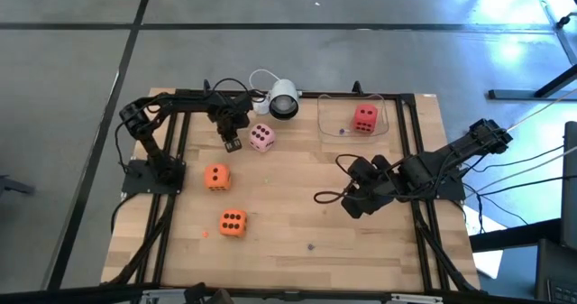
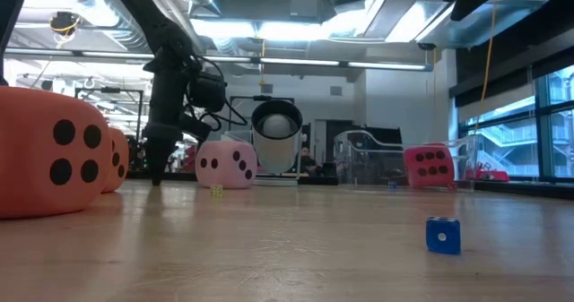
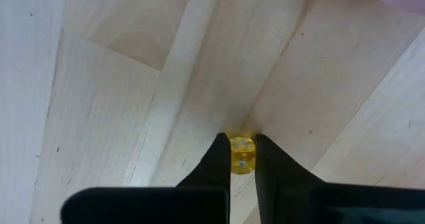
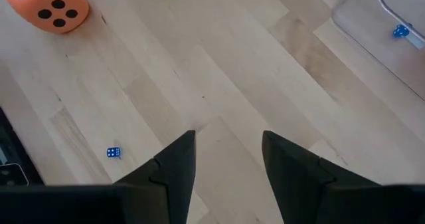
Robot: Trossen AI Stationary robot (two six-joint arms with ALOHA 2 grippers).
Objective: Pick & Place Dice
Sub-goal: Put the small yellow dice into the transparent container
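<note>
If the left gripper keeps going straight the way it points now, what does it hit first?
The left gripper points down at the table, with a tiny yellow die between its fingers. Going straight on, it would likely meet the tabletop first; whether the die already rests on it is unclear.

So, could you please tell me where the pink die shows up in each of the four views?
High view: the pink die lies near the table's far edge, just right of the left gripper.
Low view: it sits left of centre, beside the white round camera.
Left wrist view: only a blurred pink corner that may be it.
Right wrist view: not in it.
Shared landmark: the white camera, beside the die in both wide views.
</note>
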